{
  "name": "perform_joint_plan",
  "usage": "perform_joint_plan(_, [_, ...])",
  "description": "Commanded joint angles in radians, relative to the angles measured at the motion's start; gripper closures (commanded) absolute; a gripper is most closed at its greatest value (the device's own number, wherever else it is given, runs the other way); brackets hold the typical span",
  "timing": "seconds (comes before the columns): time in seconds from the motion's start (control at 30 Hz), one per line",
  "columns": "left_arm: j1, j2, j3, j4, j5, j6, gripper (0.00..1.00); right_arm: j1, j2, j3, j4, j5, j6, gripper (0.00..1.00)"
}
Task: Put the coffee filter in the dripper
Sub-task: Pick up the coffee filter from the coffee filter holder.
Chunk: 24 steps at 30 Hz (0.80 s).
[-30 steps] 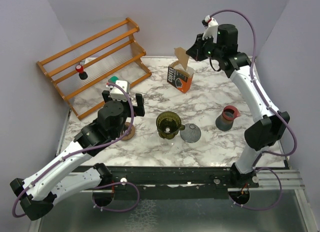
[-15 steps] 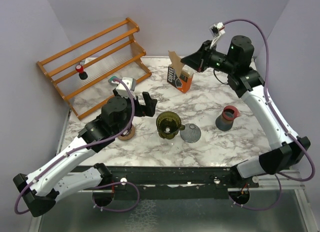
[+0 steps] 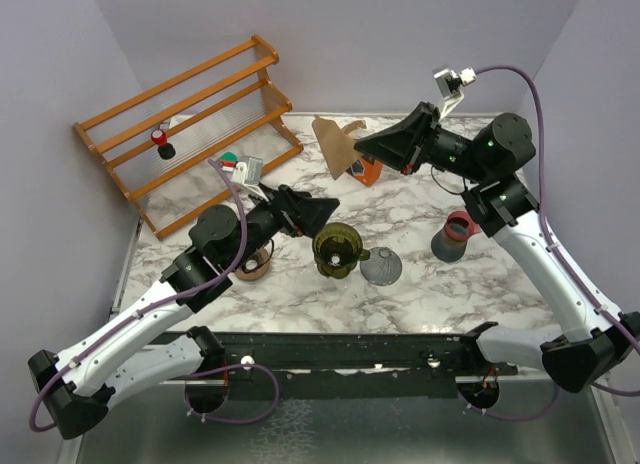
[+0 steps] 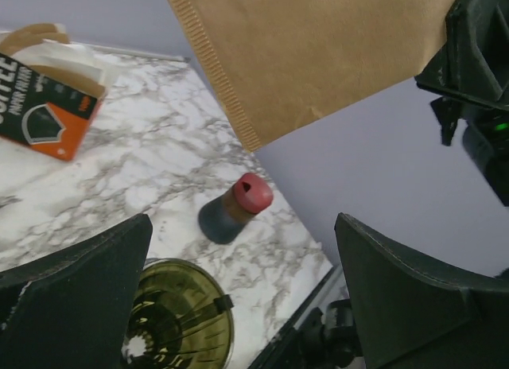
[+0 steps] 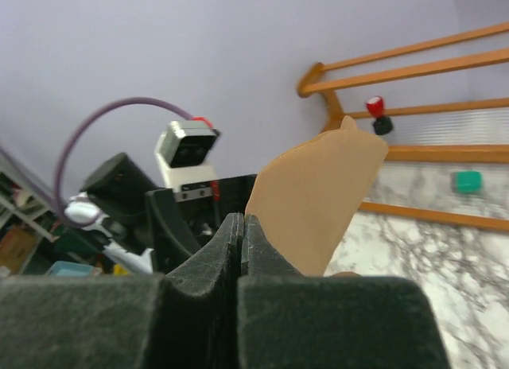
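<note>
Top, left-wrist and right-wrist views of a two-arm bench. The right gripper (image 3: 362,145) has its jaws pressed fully together on one edge of the brown paper coffee filter (image 3: 335,144), which hangs in the air over the rear of the marble table (image 3: 420,209), clear of every surface. In the right-wrist view the two fingers (image 5: 215,250) meet with no gap and the filter fans out beyond them. The left gripper (image 3: 325,209) stands spread as wide as it goes and holds nothing; its tips point toward the filter and sit well above the dripper's level. The dripper, of olive-tinted glass, stands upright near the table's centre, well apart from the filter. An orange-and-black filter box (image 4: 44,106) stands behind it, partly hidden by the right gripper in the top view. A dark cup with a red top (image 3: 455,234) and a grey domed piece (image 3: 381,267) lie to the dripper's right; a wooden rack (image 3: 190,129) occupies the rear left corner.
</note>
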Motion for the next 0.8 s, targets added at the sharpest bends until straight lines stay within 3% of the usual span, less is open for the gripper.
perform_joint_plan(0.0, [0.005, -0.019, -0.052, 0.218, 0.156, -0.105, 0.01, 0.035, -0.05, -0.046, 0.197, -0.07, 0.152, 0.99])
perform_joint_plan(0.3, [0.005, -0.019, -0.073, 0.392, 0.269, -0.158, 0.03, 0.11, -0.055, -0.064, 0.363, -0.1, 0.295, 0.99])
perform_joint_plan(0.77, [0.006, -0.085, -0.067, 0.518, 0.37, -0.153, 0.22, 0.173, -0.078, -0.121, 0.436, -0.062, 0.325, 0.99])
